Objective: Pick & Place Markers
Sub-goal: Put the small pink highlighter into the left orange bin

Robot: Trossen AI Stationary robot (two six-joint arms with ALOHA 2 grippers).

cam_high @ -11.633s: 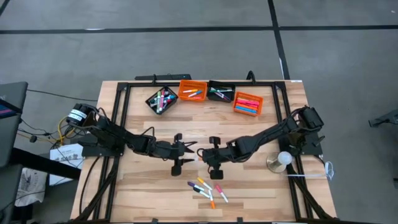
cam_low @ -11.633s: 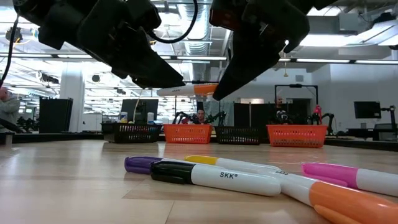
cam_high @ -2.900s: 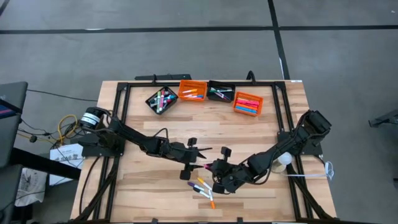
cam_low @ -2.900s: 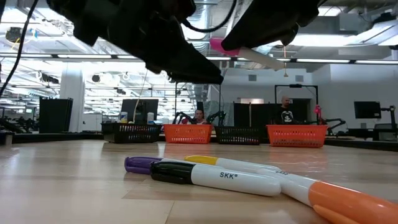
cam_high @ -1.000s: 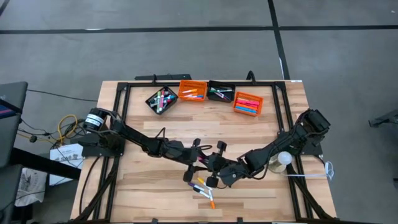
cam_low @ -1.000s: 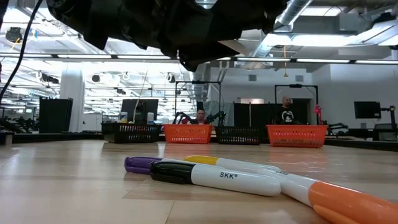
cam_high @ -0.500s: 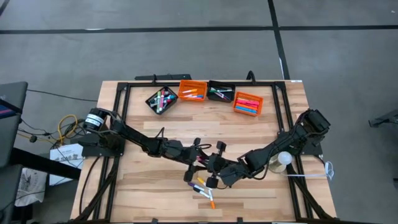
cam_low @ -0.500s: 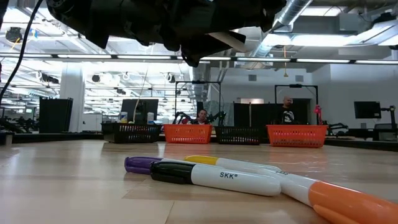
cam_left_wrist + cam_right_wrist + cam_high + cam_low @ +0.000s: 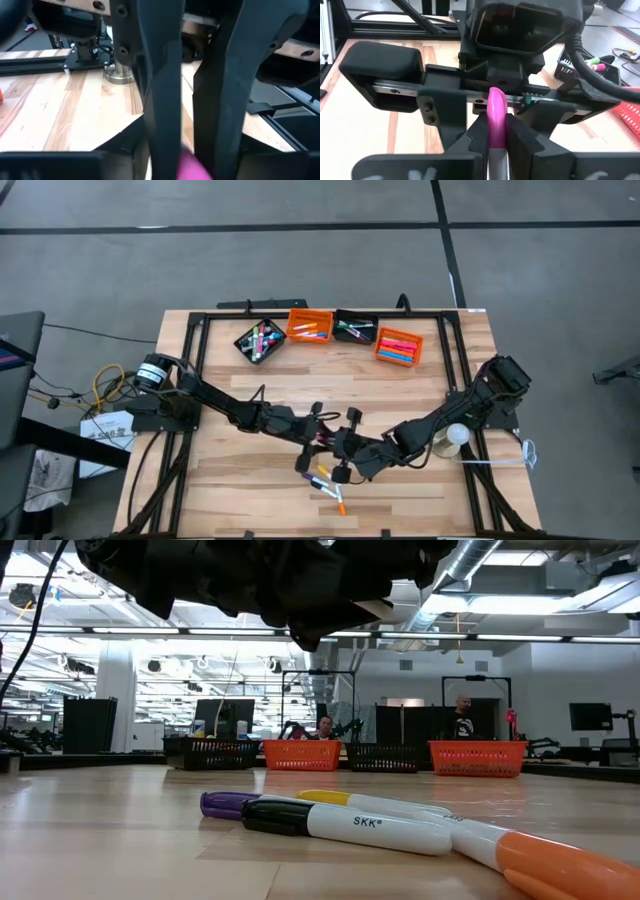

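High view: both grippers are meeting mid-tabletop, the right gripper [image 9: 336,452] gripping a pink marker [image 9: 496,114], the left gripper [image 9: 322,438] straddling it with fingers apart. Loose markers [image 9: 327,481] are lying near the front edge, four bins [image 9: 309,325] are lining the back edge, leaving bare wood between.

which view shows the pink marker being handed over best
The right wrist view: the pink marker stands clear, clamped in the right gripper, its cap toward the left gripper. The left wrist view shows only its pink tip between that arm's fingers. The high view gives a speck; the low view hides it.
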